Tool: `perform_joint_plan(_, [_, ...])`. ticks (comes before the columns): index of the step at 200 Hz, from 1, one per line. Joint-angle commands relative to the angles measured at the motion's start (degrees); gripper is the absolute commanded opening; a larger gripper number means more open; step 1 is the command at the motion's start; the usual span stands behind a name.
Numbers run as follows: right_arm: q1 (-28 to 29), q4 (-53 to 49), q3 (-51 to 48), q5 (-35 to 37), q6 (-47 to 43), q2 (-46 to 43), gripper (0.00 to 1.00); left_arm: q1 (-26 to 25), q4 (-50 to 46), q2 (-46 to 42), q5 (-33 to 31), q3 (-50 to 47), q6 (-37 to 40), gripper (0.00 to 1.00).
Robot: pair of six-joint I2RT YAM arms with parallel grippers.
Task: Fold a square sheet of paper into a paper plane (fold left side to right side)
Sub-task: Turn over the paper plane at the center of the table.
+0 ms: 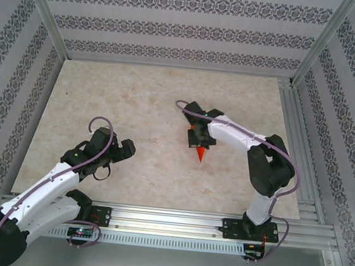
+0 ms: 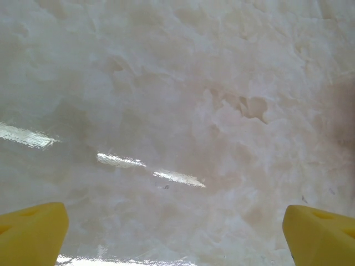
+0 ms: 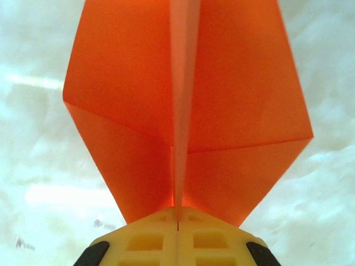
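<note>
The bright orange paper plane [image 3: 183, 105] spreads its two wings upward from my right gripper [image 3: 177, 213], whose yellow fingers are pressed together on its centre ridge. From above, the paper plane [image 1: 201, 152] shows as a small orange point sticking out toward the near edge, under my right gripper [image 1: 197, 138] at mid-table. My left gripper [image 1: 119, 155] hangs over the table's near left part, well apart from the plane. Its yellow fingertips [image 2: 30, 233] stand wide open at the two bottom corners of the left wrist view with bare tabletop between them.
The beige marbled tabletop [image 1: 137, 97] stretches around both arms. Patterned walls and metal frame posts [image 1: 44, 11] close in the back and sides. An aluminium rail [image 1: 174, 221] carrying both arm bases runs along the near edge.
</note>
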Motion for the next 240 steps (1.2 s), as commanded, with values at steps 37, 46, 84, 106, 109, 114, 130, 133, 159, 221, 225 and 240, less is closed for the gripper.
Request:
perform_joint_plan(37, [-10.9, 2.71, 14.91, -8.26, -7.22, 9.63, 0.01, 0.77, -3.65, -0.84, 0.75, 2.09, 2.59, 1.0])
perform_joint_plan(46, [-11.67, 1.52, 18.16, -8.66, -7.46, 12.11, 0.01, 0.77, -3.81, -0.9, 0.85, 2.19, 2.7, 1.0])
perform_joint_plan(84, [-10.64, -1.06, 21.22, -9.79, -4.18, 14.71, 0.0, 0.74, -4.54, -0.51, 0.51, 2.78, 3.2, 1.0])
perform_joint_plan(106, [-8.83, 0.2, 17.98, -9.94, -2.35, 13.46, 0.02, 0.79, -4.28, 0.37, 0.37, 3.05, 3.59, 1.0])
perform_joint_plan(109, [-8.65, 0.45, 17.63, -10.02, -2.18, 13.48, 0.02, 0.79, -4.15, 0.52, 0.39, 3.14, 3.67, 1.0])
perform_joint_plan(114, [-8.35, 0.72, 16.94, -10.25, -2.08, 13.56, 0.02, 0.78, -4.11, 0.87, 0.43, 3.24, 3.78, 1.0])
perform_joint_plan(130, [-7.46, 0.43, 15.67, -9.56, -1.79, 14.2, 0.02, 0.78, -3.89, 2.06, 0.6, 3.48, 4.01, 1.0])
perform_joint_plan(133, [-7.37, 0.27, 15.55, -9.37, -1.83, 14.38, 0.03, 0.77, -3.84, 2.16, 0.73, 3.52, 4.03, 1.0])
perform_joint_plan(159, [-7.16, 0.47, 14.36, -8.72, -1.56, 15.55, 0.07, 0.78, -3.02, 2.83, 1.13, 3.1, 3.77, 1.0])
perform_joint_plan(221, [-6.26, -0.61, 16.89, -8.6, -2.05, 18.29, 0.17, 0.79, -2.69, 2.79, 1.16, 2.79, 3.5, 1.0])
perform_joint_plan(225, [-6.29, -0.69, 16.98, -8.56, -2.03, 18.4, 0.17, 0.79, -2.68, 2.84, 1.22, 2.7, 3.53, 1.0])
perform_joint_plan(240, [-6.2, -1.21, 17.78, -7.94, -2.12, 18.94, 0.17, 0.76, -2.76, 2.81, 1.13, 2.69, 3.56, 1.0])
